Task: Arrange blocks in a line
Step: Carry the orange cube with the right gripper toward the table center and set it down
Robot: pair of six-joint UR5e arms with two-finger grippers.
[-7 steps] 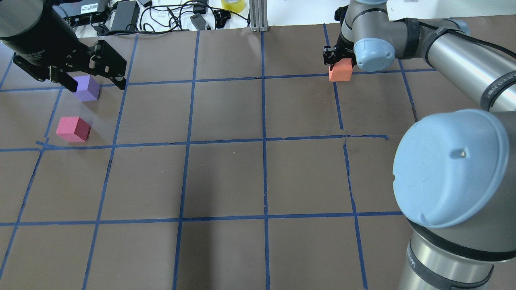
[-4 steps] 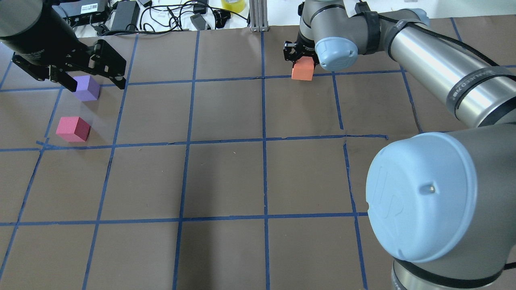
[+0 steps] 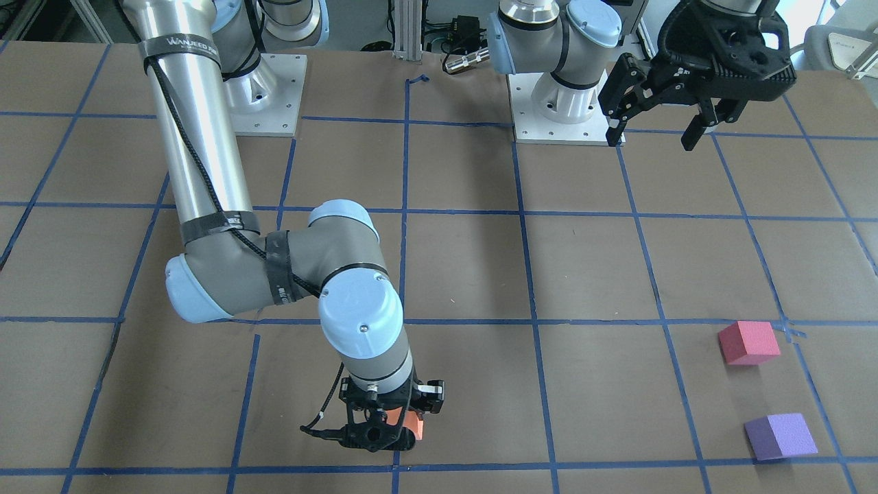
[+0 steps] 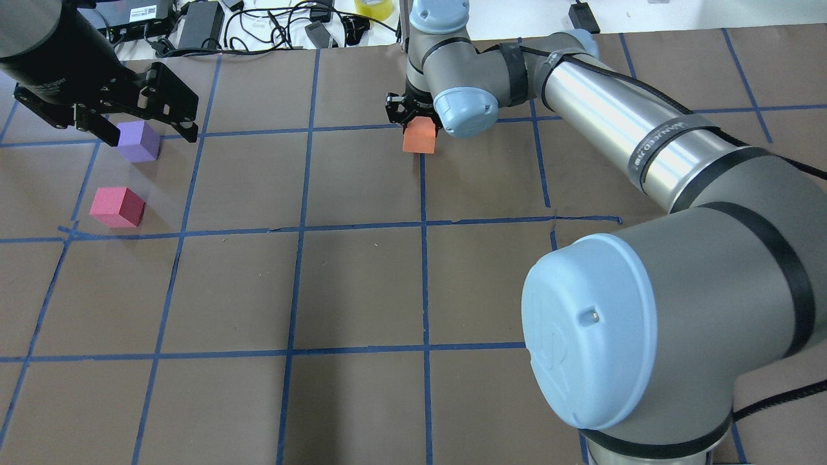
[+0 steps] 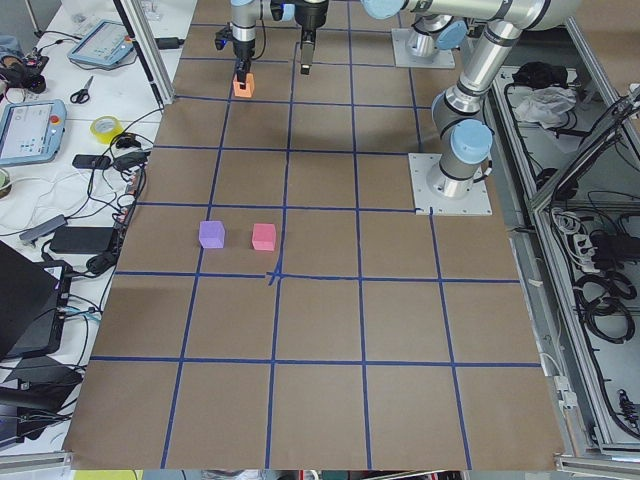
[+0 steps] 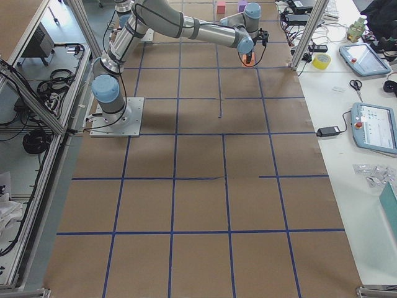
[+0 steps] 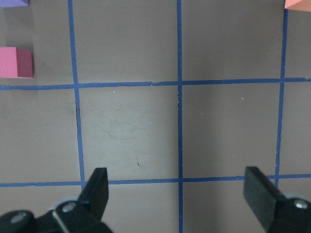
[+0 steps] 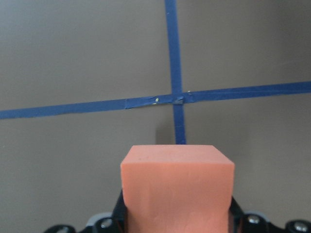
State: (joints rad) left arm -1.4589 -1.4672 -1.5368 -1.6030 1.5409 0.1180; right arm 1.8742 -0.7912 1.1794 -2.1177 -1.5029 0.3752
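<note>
My right gripper (image 4: 413,121) is shut on the orange block (image 4: 418,136) and holds it low over a blue tape crossing at the far middle of the table. The block fills the bottom of the right wrist view (image 8: 177,187) and shows beside the gripper in the front view (image 3: 413,426). My left gripper (image 4: 150,132) is open and empty, raised high over the far left. The purple block (image 4: 137,142) and the pinkish-red block (image 4: 117,206) sit apart on the table below it. Both show at the left wrist view's top left, pinkish-red (image 7: 16,62) and purple (image 7: 13,2).
Brown table paper carries a blue tape grid (image 4: 423,284). Cables, power bricks and a yellow tape roll (image 4: 373,8) lie beyond the far edge. The two arm bases (image 3: 562,110) stand on the robot's side. My right arm's elbow (image 4: 646,323) looms over the near right.
My right gripper has carried the orange block leftward along the far row, from the right part to the middle tape line. The left gripper and the other two blocks have barely moved.
</note>
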